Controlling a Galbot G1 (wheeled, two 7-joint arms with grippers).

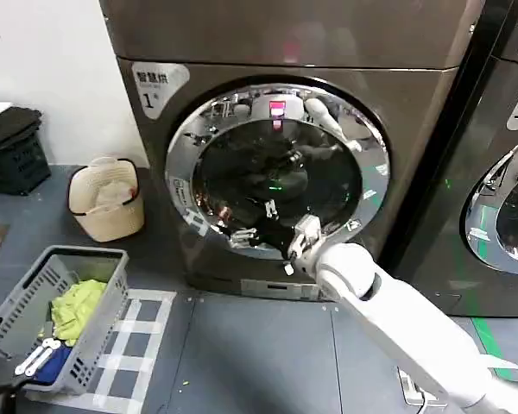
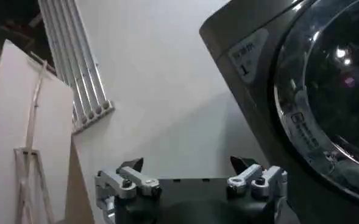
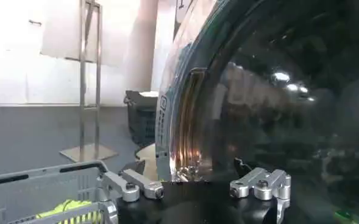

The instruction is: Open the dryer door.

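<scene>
Grey basket [image 1: 112, 285], beige hamper [image 1: 108, 200], black crate [image 1: 13, 155]

Laundry room: numbered dryers [image 1: 276, 129], basket [image 1: 65, 310]

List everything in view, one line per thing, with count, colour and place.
dryer door: one, chrome rim around dark glass, shut, front of the bronze-grey dryer.
neighbouring machine: one, dark with chrome door, right of the dryer.
grey basket: one, floor left, holding a yellow-green cloth.
beige basket: one, floor by the wall.
black crate: one, far left.
right end effector: one, white arm, at the door's lower left rim, fingers open.
left end effector: one, open, off to the dryer's left.
</scene>
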